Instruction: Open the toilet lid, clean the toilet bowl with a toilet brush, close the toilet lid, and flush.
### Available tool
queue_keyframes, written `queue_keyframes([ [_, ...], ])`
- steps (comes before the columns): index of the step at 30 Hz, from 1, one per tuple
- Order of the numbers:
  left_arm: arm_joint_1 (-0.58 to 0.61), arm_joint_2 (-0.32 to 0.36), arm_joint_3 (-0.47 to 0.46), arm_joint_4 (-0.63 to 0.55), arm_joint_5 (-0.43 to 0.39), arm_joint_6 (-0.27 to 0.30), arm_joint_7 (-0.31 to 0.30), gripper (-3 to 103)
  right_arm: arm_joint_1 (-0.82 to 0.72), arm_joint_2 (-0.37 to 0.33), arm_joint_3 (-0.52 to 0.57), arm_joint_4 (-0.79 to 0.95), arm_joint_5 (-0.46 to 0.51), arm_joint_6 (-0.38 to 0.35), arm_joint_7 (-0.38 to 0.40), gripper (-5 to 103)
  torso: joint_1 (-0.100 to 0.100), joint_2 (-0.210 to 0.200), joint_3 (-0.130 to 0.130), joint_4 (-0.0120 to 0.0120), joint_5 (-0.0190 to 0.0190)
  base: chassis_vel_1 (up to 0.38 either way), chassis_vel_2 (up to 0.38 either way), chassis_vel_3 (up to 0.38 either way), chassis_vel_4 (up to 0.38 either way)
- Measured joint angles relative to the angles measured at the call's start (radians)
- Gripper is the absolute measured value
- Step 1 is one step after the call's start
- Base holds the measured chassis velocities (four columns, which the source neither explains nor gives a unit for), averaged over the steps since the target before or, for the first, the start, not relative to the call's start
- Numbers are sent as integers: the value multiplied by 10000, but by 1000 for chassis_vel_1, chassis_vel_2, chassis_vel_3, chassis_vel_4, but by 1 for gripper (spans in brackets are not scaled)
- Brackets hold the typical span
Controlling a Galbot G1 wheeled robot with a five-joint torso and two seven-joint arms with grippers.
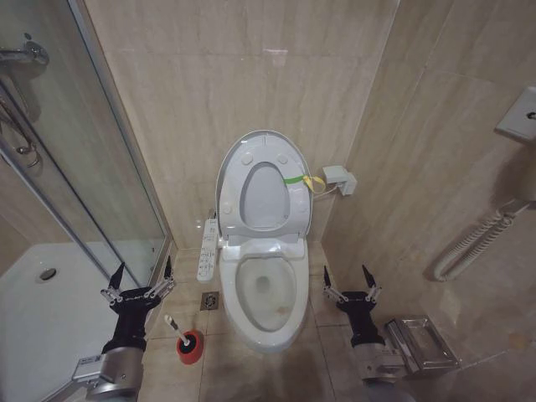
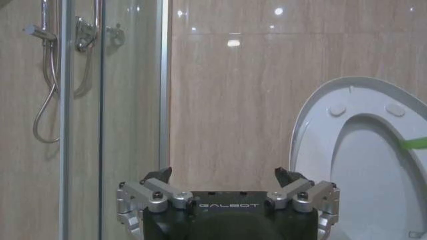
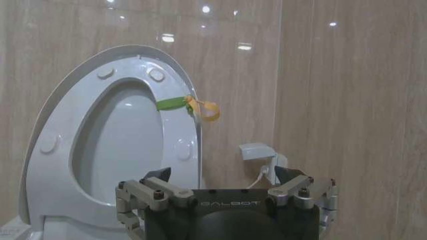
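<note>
The toilet lid (image 1: 262, 159) stands up against the wall, over the open toilet bowl (image 1: 266, 293). The toilet brush (image 1: 179, 331) sits in its red cup (image 1: 190, 346) beside the left gripper (image 1: 139, 279). Both claws, left and right gripper (image 1: 351, 280), are spread apart, holding nothing. A glass shower door (image 1: 100, 151) stands left.

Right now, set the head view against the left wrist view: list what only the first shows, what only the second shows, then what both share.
Head view alone: the toilet bowl, the toilet brush in its red cup on the floor, the control panel, and the right gripper, open, beside the bowl.

Left wrist view alone: no main object of its own.

Shared: the raised toilet lid with the seat up against it, the shower glass with the hose hanging behind it, and the left gripper, open and empty.
</note>
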Motion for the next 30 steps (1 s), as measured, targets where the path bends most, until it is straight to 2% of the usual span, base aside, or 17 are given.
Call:
queue_keyframes([
  [1, 0, 0, 0, 0, 0, 0, 0, 100, 0, 0, 0, 0, 0, 0, 0, 100, 0, 0, 0, 0, 0, 0, 0, 0, 0],
  [3, 26, 23, 36, 509, 53, -734, 127, 100, 0, 0, 0, 0, 0, 0, 0, 100, 0, 0, 0, 1, 0, 0, 0, 0, 0],
  [4, 26, 23, 36, 509, 53, -734, 127, 100, 0, 0, 0, 0, 0, 0, 0, 100, 0, 0, 0, 1, 0, 0, 0, 0, 0],
  [8, 84, 77, 116, 1666, 184, -2397, 419, 100, 0, 0, 0, 0, 1, 0, 0, 100, 0, -1, 0, 0, 0, 0, 0, 0, 0],
  [9, 84, 77, 116, 1666, 184, -2397, 419, 100, 0, 0, 0, 0, 1, 0, 0, 100, 0, -1, 0, 0, 0, 0, 0, 0, 0],
  [11, 110, 100, 151, 2170, 241, -3121, 544, 100, 0, 0, 0, 0, 1, 0, 0, 100, 0, -2, 0, 1, -1, 0, 0, 0, 0],
  [13, 121, 105, 161, 2294, 252, -3296, 574, 100, 0, 0, 0, 0, 1, 0, 0, 100, 0, -2, 0, 1, -2, 0, 0, 0, 0],
  [15, 385, -28, 224, 2680, 441, -3829, 570, 100, -1, 0, -1, 0, 0, 0, 0, 100, 0, -1, 0, -3, 1, 0, 0, 0, 0],
  [16, 526, -76, 274, 2689, 483, -3886, 569, 100, -2, -1, 2, 0, 0, 0, 0, 100, 1, -2, 3, 7, -11, 0, 0, 0, 0],
  [18, 589, -72, 273, 2574, 501, -3893, 549, 100, 3, 1, 1, 0, 1, 0, 3, 100, 1, -2, 1, 0, 0, 0, 0, 0, 0],
  [23, 1009, -158, 659, 1564, 670, -3421, 198, 100, 1, 0, 0, 0, 0, 0, 0, 100, 0, -1, 0, 0, 2, 0, 0, 0, 0],
  [30, 1348, -169, 888, 782, 986, -3198, -127, 100, 0, 0, 0, 0, 0, 0, 0, 100, 0, -1, 0, 1, 1, 0, 0, 0, 0],
])
